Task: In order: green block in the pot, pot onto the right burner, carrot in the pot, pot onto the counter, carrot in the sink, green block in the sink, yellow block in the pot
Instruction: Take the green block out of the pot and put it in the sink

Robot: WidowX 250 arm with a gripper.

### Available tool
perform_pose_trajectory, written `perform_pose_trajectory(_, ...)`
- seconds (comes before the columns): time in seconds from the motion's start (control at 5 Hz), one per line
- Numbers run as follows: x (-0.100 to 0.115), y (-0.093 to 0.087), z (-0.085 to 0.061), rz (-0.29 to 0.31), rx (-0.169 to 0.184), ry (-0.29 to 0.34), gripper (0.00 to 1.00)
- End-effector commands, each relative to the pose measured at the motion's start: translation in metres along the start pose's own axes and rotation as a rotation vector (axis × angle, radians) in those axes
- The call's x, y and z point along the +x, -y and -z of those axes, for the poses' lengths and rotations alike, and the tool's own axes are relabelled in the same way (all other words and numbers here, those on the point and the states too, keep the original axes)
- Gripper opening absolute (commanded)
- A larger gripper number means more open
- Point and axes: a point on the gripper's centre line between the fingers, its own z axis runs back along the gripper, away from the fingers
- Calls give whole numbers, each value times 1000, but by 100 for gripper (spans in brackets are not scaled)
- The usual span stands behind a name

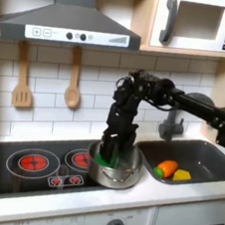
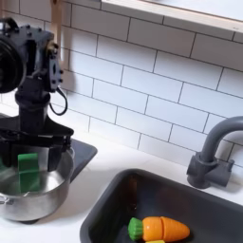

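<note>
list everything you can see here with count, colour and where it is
pot: one, shiny steel, on the right edge of the black cooktop in the first exterior view
green block: one, bright green, inside the pot
carrot: one, orange with a green end, lying in the sink
yellow block: one, yellow, in the sink beside the carrot
sink: one, dark grey, set in the counter
faucet: one, dark grey, behind the sink
cooktop: one, black with red burners
counter: one, off-white
spoon and spatula: two, wooden, hanging on the tiled wall
microwave: one, white, top right
range hood: one, grey
gripper: one, black, reaching down into the pot
</note>
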Motion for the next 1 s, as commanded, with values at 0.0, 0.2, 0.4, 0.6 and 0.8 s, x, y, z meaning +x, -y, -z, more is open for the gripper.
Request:
perform_pose_trajectory(0.0, 4, -1, 14, -17, 18, -13, 100)
perform_pose_trajectory(0.2, 3, 0, 17, -18, 13, -14, 100)
perform_pose_trajectory(0.4, 2, 0, 20, -13, 19, -16, 100)
perform_pose_trajectory(0.6, 0, -1, 22, -11, 19, -24, 100)
perform_pose_trajectory(0.8, 0, -3, 22, -12, 20, -25, 95)
